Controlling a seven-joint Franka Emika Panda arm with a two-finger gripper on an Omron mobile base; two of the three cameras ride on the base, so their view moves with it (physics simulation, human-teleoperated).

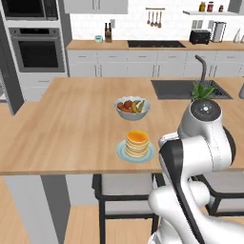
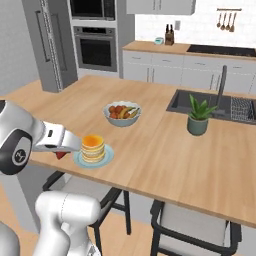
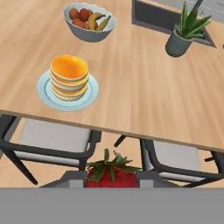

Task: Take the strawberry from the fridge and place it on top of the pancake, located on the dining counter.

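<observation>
- Left base view: we see the pancake (image 1: 137, 142) on its pale blue plate (image 1: 123, 151) low in the middle of the frame, near the front edge of the dining counter (image 1: 71, 128), with the fruit bowl (image 1: 132, 107) just above it. Our arm (image 1: 200, 152) bulks up at the lower right. Risk here, as we judge it: the plate sits close to the counter's edge, so a push from the hand could slide it off.
- Right base view: the gripper (image 2: 62, 150) reaches in from the left, just beside the plate's left rim, with a bit of red, the strawberry (image 2: 61, 154), under its tip. We judge it sits low against the stack, so moving straight across could knock the pancakes rather than clear them.
- Hand view: the strawberry (image 3: 110, 173) sits at the bottom centre, clamped between our two fingers (image 3: 148, 177), green cap up. The pancake (image 3: 69, 78) lies at upper left, past the counter's edge, with a stool (image 3: 52, 140) below. We judge that letting go here drops the berry to the floor or the stool.
- The syrup-topped stack looks slick and domed; released off-centre, the berry may roll off onto the plate.
</observation>
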